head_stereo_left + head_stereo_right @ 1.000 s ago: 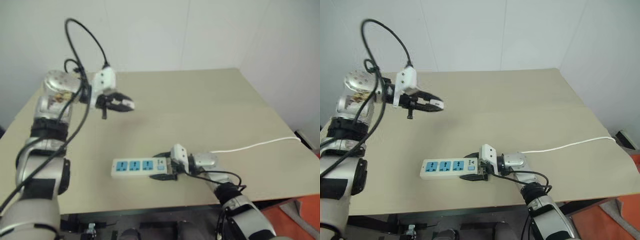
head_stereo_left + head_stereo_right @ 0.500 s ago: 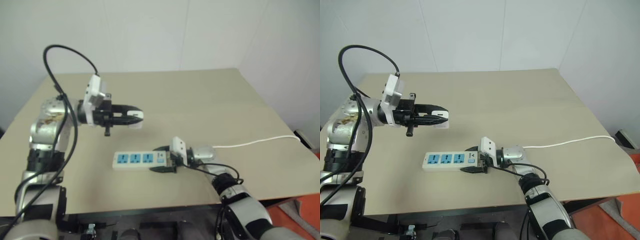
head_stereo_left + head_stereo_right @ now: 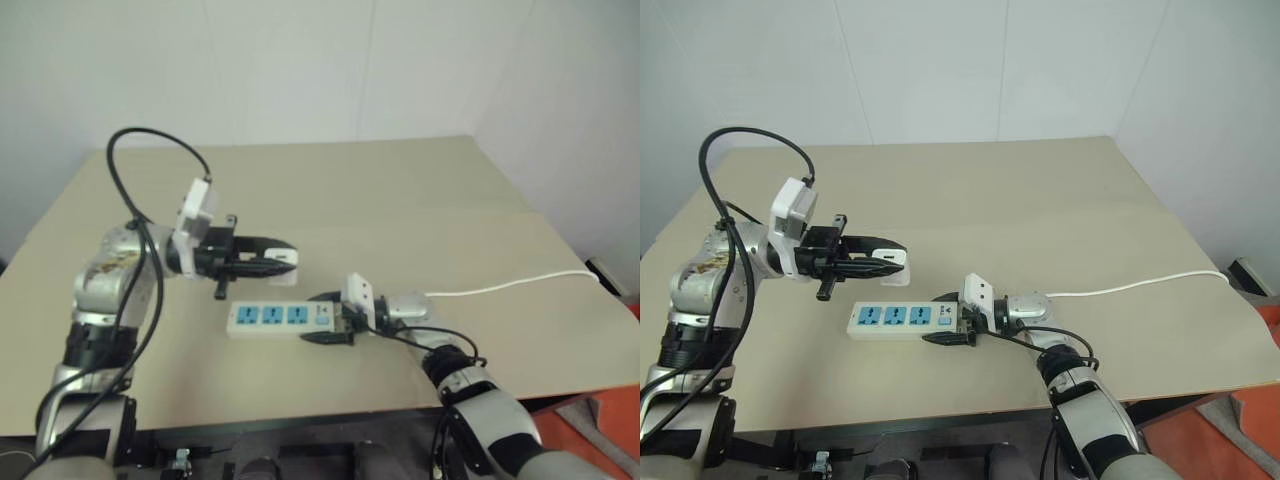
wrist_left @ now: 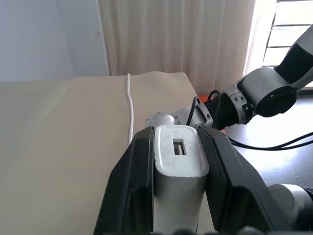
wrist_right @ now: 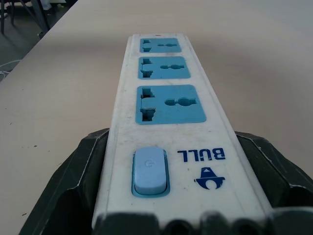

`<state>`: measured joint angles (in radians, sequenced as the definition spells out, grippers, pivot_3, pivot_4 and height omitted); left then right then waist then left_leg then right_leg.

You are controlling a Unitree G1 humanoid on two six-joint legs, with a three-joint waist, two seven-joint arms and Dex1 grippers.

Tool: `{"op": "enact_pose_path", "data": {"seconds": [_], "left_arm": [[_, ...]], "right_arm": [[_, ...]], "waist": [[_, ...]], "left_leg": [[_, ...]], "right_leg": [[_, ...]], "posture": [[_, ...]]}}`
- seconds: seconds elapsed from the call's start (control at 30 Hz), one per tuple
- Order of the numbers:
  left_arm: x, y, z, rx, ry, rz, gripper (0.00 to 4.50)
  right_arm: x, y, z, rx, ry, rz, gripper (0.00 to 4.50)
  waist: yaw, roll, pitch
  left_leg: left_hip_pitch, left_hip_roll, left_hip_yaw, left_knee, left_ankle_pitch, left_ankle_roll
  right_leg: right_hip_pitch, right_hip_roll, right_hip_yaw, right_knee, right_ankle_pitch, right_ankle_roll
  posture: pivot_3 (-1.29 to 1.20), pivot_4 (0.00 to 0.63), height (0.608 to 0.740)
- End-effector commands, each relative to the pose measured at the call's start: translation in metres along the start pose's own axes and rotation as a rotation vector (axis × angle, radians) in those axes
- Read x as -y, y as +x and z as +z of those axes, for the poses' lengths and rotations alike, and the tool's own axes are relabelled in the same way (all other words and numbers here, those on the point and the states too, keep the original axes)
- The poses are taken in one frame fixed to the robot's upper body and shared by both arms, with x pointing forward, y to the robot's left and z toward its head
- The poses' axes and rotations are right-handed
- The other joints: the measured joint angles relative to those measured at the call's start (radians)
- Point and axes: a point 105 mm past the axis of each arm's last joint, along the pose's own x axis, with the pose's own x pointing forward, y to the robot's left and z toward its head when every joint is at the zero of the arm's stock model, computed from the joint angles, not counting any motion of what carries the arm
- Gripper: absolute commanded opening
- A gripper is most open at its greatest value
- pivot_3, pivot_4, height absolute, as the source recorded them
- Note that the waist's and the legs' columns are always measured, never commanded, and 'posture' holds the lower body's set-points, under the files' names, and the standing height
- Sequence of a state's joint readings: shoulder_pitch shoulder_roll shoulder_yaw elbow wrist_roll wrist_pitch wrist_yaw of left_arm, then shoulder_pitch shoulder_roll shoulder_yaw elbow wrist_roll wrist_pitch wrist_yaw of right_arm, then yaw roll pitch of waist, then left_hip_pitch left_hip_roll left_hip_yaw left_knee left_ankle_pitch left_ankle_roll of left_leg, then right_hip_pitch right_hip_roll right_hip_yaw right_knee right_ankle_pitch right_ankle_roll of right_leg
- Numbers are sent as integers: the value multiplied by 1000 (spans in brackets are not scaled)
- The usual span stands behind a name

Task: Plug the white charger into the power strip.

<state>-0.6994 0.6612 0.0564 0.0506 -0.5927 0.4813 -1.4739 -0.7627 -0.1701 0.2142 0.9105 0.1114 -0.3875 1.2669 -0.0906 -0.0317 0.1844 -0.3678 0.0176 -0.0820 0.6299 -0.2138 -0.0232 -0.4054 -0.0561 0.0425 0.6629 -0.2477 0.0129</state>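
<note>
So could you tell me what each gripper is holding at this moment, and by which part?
The left gripper clamps the white charger by its two long sides. The right gripper grips the power strip across its switch end.

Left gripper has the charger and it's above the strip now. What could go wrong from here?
The white charger sits clamped in the left gripper, upright, so its prongs face down but may not line up with the blue sockets; it probably needs moving first. The right gripper grips the power strip only at its switch end, so pushing down on the far socket could tip or slide it.
</note>
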Motion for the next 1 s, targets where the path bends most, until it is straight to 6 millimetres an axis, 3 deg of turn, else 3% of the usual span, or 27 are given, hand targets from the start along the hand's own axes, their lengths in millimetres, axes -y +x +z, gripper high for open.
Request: {"op": "enact_pose_path", "data": {"seconds": [0.03, 0.5, 0.73, 1.0], "left_arm": [[4, 1, 7, 27, 7, -18, 1035], [3, 10, 1, 85, -27, -58, 1035], [-2, 23, -16, 59, 3, -85, 1035], [-1, 15, -40, 14, -24, -41, 1035]], "right_arm": [[-2, 1, -1, -12, -13, 19, 3428], [-3, -1, -4, -20, -8, 18, 3428], [-2, 1, -2, -22, -11, 19, 3428], [-2, -3, -4, -29, -9, 13, 3428]], "waist": [[0, 0, 0], [0, 0, 0], [1, 0, 0], [1, 0, 0]], "left_leg": [[0, 0, 0, 0, 0, 0], [0, 0, 0, 0, 0, 0], [0, 0, 0, 0, 0, 0], [0, 0, 0, 0, 0, 0]], "right_leg": [[0, 0, 0, 0, 0, 0], [0, 0, 0, 0, 0, 0], [1, 0, 0, 0, 0, 0], [1, 0, 0, 0, 0, 0]], "posture": [[0, 150, 740], [0, 150, 740], [0, 150, 740], [0, 150, 740]]}}
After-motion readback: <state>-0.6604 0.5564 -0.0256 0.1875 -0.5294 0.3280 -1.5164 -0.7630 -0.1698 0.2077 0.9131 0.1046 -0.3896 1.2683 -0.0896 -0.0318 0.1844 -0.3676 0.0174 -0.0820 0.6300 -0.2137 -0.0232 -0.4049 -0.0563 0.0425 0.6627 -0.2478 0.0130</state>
